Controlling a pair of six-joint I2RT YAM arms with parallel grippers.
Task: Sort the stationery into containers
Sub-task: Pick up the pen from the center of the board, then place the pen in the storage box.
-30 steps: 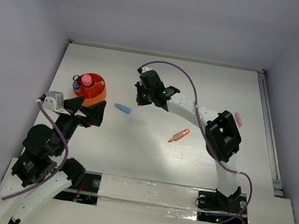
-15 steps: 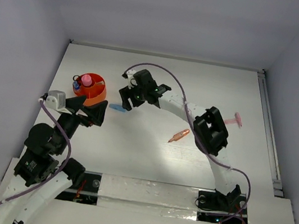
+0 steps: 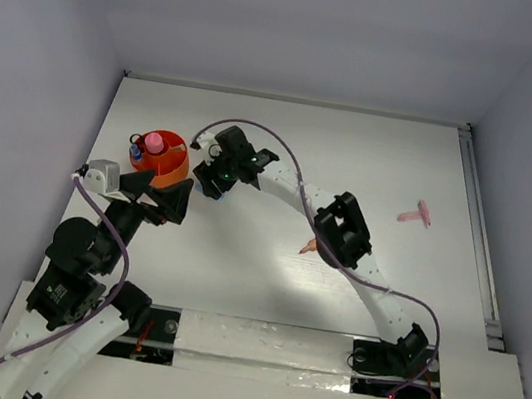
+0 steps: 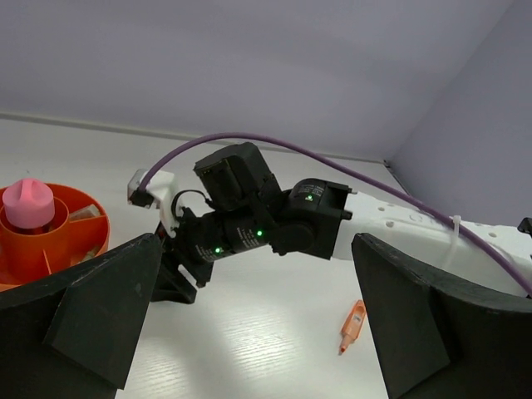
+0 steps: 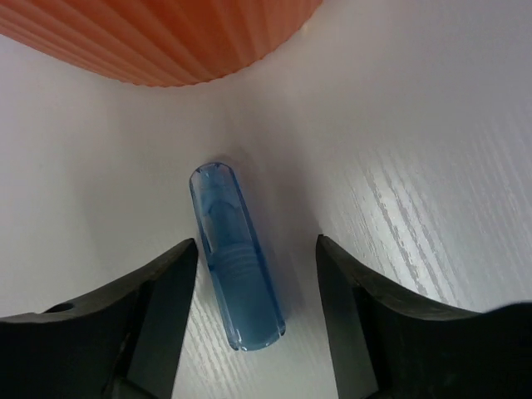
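Observation:
A light blue marker (image 5: 237, 270) lies flat on the table just in front of the ribbed wall of the orange-red cup (image 5: 166, 37). My right gripper (image 5: 256, 249) is open and straddles the marker, with its left finger (image 5: 158, 307) closer to it. In the top view the right gripper (image 3: 213, 179) hides the marker, beside the cup (image 3: 178, 167). A pink tube (image 3: 154, 143) stands in the cup. An orange marker (image 4: 352, 326) lies on the table. My left gripper (image 3: 159, 201) is open and holds nothing, just below the cup.
A small pink piece (image 3: 415, 215) lies at the far right of the table. A blue-white item (image 3: 136, 151) sits at the cup's left rim. The right arm's elbow (image 3: 342, 230) hangs over the middle and partly covers the orange marker (image 3: 307, 248).
The right arm has swung left from the table's middle to the cup's side. Its gripper has opened and now sits over the light blue marker. The left arm has stayed put.

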